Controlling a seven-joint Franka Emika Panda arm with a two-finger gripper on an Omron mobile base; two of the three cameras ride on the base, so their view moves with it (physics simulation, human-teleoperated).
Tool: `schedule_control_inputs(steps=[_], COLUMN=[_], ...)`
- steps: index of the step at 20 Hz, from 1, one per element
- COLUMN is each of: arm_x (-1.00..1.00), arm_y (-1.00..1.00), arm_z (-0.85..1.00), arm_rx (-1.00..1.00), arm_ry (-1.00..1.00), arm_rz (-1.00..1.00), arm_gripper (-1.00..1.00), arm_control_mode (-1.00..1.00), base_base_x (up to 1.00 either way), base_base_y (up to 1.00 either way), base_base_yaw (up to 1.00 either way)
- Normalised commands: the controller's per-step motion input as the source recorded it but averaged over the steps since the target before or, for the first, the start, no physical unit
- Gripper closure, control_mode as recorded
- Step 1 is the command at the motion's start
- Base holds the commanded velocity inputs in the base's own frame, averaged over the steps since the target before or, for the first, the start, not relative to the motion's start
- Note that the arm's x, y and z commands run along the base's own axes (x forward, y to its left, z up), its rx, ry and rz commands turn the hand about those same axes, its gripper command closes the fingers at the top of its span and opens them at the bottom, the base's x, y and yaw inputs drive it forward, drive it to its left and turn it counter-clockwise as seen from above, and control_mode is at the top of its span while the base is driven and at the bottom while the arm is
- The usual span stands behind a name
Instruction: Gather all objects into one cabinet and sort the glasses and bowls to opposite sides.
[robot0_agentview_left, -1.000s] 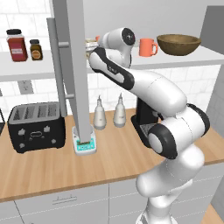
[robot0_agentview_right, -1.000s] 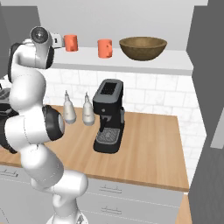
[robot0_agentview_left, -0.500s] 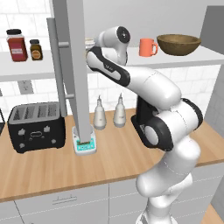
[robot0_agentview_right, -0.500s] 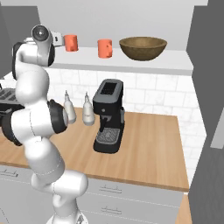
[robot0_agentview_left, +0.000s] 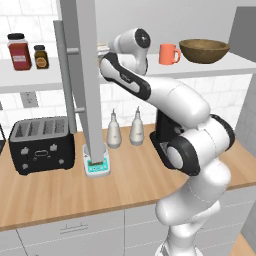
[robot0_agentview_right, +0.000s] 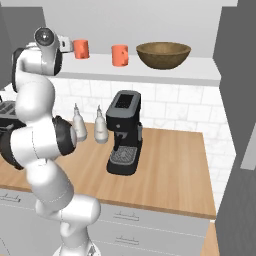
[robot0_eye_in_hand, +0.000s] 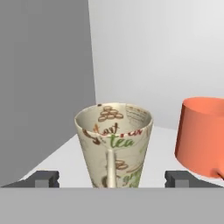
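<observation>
Gripper spread wide, nothing held, fingertips flanking cream mug on shelf. Orange mug close at 3 o'clock. Advance to be centred; squeeze low on body; neighbour not to be nudged.

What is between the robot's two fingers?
The cream mug stands between the fingers, handle facing the camera, in the hand view. They sit apart from its sides.
</observation>
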Motion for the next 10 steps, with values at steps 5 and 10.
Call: schedule_control_inputs(steps=[5,10], arm_x=[-0.55,-0.58], arm_y=[-0.66,-0.99], arm_z=[0.00,0.00], arm_rx=[0.01,0.06], arm_ry=[0.00,-0.04], arm_rz=[-0.06,-0.01], arm_gripper=[-1.00,-1.00], arm_control_mode=[-1.00,-1.00], base_base_x=[0.00,0.00], base_base_y=[0.00,0.00], base_base_yaw=[0.00,0.00])
